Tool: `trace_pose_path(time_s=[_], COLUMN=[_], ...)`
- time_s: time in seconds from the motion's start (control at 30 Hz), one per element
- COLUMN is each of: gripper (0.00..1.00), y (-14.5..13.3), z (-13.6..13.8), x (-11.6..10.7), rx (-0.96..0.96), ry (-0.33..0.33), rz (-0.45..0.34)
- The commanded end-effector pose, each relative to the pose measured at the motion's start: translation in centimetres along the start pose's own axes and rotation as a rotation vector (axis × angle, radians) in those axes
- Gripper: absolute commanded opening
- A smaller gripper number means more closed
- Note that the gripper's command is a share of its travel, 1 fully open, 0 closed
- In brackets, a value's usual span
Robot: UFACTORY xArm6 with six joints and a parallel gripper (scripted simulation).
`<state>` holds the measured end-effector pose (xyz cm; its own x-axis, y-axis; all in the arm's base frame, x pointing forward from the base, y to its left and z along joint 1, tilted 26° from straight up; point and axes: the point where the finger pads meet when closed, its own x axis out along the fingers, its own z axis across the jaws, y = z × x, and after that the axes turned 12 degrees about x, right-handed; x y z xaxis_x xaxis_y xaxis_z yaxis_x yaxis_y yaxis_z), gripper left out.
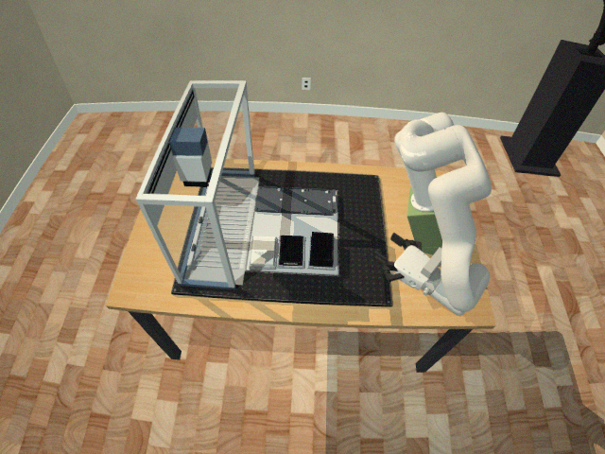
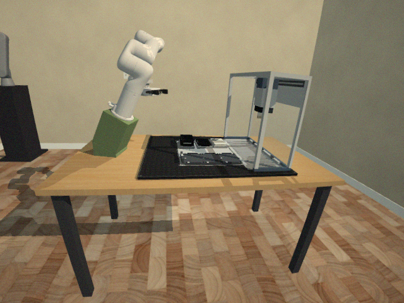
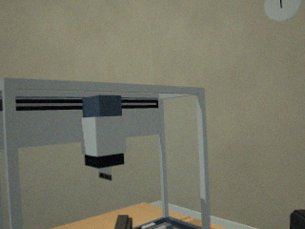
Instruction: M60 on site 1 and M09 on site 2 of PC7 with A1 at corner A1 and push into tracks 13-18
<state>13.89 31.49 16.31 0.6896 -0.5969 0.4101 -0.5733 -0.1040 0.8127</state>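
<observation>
The carrier PC7 (image 1: 296, 201) (image 2: 208, 158), a long dark grey tray, lies on the apron (image 1: 322, 224) in front of the rails (image 1: 229, 219) (image 2: 244, 150); no plates show on it. The black deep-well block M09 (image 1: 321, 249) (image 2: 186, 140) is in nest S1, the black plate M06 (image 1: 291, 250) (image 2: 203, 142) in S2. The pale plate M60 (image 1: 263, 252) (image 2: 219, 142) is in S3. My gripper (image 1: 393, 257) (image 2: 166, 91) (image 3: 211, 221) is open and empty, high above the table's arm side, well away from carrier and nests. Well A1 marks and track numbers are too small to read.
The instrument's frame (image 1: 228, 147) (image 2: 264, 130) (image 3: 204, 157) stands over the rails, with a blue and white head (image 1: 193, 158) (image 2: 263, 98) (image 3: 106, 135) hanging inside it. A black perforated mat (image 1: 361, 273) (image 2: 160, 163) lies under apron and instrument.
</observation>
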Motion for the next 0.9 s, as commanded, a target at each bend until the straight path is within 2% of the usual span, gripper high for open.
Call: trace_pose_path(time_s=[0.0, 0.53, 0.87], gripper=[1.00, 1.00, 1.00], y=[0.1, 0.1, -3.3], z=[-0.1, -0.1, 0.1], x=[0.0, 0.0, 3.5], rx=[0.002, 0.002, -0.288], ry=[-0.001, -0.001, -0.101], rz=[-0.002, -0.002, -0.129])
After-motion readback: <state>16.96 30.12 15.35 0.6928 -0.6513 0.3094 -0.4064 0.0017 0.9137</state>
